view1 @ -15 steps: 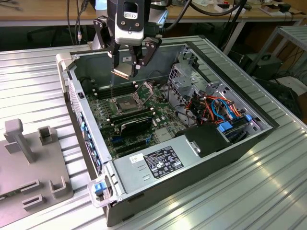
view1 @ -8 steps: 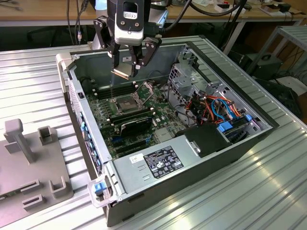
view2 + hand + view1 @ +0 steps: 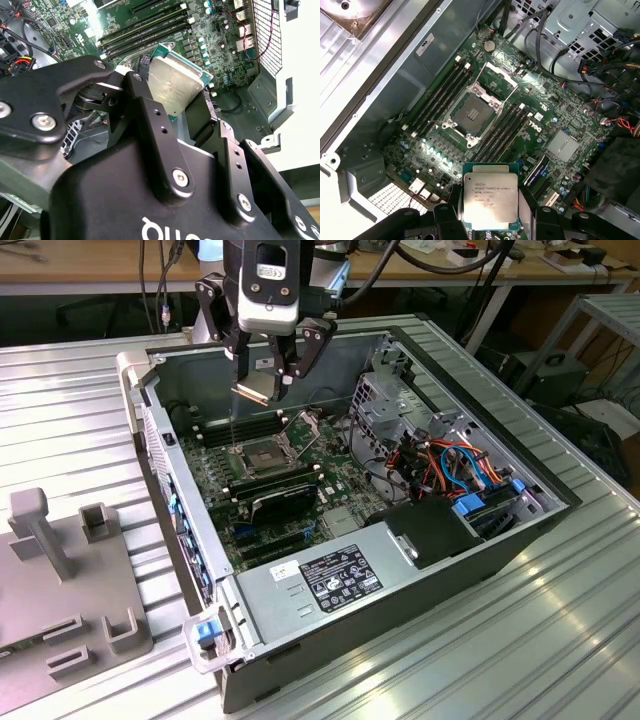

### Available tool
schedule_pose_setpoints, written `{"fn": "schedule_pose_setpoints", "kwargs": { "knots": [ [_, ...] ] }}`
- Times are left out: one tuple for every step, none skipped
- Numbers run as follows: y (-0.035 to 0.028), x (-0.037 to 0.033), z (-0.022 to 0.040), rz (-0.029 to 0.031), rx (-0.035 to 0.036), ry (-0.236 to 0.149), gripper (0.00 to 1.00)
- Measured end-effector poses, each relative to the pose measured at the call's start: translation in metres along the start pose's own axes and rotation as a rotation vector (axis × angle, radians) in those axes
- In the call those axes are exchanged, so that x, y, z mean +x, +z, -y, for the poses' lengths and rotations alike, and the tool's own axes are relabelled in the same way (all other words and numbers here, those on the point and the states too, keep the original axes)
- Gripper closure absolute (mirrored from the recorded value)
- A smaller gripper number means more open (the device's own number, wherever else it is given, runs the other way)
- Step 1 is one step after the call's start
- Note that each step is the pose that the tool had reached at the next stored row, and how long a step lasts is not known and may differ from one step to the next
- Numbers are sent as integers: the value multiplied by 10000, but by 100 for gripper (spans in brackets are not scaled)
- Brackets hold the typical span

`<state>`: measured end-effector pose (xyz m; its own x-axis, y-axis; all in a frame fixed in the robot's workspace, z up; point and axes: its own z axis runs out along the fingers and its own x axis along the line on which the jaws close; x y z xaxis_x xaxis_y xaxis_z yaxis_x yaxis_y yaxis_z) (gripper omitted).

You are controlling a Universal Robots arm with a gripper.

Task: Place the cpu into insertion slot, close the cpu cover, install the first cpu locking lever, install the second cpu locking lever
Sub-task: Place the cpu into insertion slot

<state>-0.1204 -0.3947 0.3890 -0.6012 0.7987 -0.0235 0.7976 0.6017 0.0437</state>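
One cpu point(image 3: 489, 196) clamped in gripper point(image 3: 265, 385), tilted, above insertion slot point(image 3: 470, 111).

Ribbed alu tabletop point(image 3: 480, 660) spans the fgd, w/ bright glare streaks. Behind it a wooden bench point(image 3: 100, 265) (cables point(image 3: 165, 285) dangling off its edge), dark underneath. Grey metal rack point(image 3: 612, 315) at the exterior view's right.
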Motion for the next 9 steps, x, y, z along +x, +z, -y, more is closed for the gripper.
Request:
{"fn": "schedule_pose_setpoints", "kwargs": {
  "knots": [
    [0,0,0,1,0,22,46],
    [0,0,0,2,0,36,46],
    [0,0,0,3,1,49,46],
    [0,0,0,4,2,81,46],
    [0,0,0,5,3,113,46],
    [0,0,0,6,3,128,46],
    [0,0,0,7,4,153,46],
    [0,0,0,8,4,186,46],
    [0,0,0,9,5,209,46]
  ]
}}
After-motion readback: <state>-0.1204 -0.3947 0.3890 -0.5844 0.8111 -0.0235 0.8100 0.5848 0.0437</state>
